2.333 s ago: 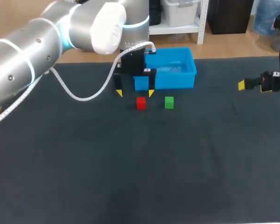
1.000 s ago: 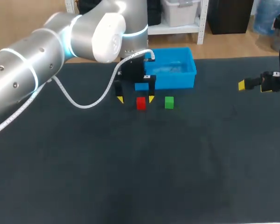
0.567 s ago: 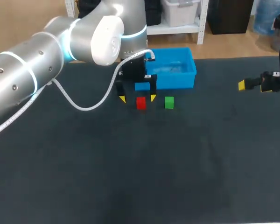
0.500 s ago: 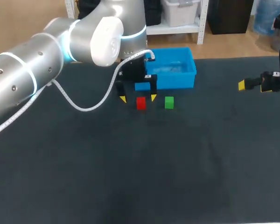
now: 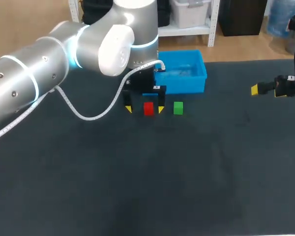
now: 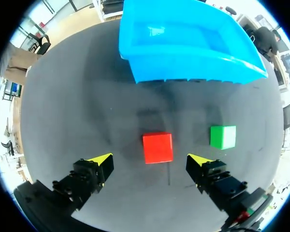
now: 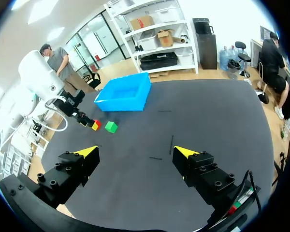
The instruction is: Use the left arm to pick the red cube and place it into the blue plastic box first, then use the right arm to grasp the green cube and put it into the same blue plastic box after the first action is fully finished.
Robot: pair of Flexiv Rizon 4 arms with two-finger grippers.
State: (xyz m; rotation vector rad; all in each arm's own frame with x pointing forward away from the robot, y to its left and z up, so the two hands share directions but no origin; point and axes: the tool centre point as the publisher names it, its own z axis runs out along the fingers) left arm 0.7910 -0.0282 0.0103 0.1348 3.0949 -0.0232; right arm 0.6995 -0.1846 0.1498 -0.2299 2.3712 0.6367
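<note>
The left arm's fingers (image 5: 128, 108) are spread wide, with the small red cube (image 5: 148, 108) between their tips on the dark surface (image 5: 162, 177), untouched. The small green cube (image 5: 178, 108) lies just beside the red one at its 3 o'clock, and the blue plastic box (image 5: 184, 84) sits near at 12 o'clock. The right arm's fingers (image 7: 84, 159) hang wide open, well apart at 3 o'clock

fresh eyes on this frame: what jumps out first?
The big silver left arm fills the head view's left, its open left gripper straddling the red cube without touching it. Just beyond stands the bright blue plastic box, and the green cube lies beside the red one. The right gripper hangs open far off at the right side of the table.
</note>
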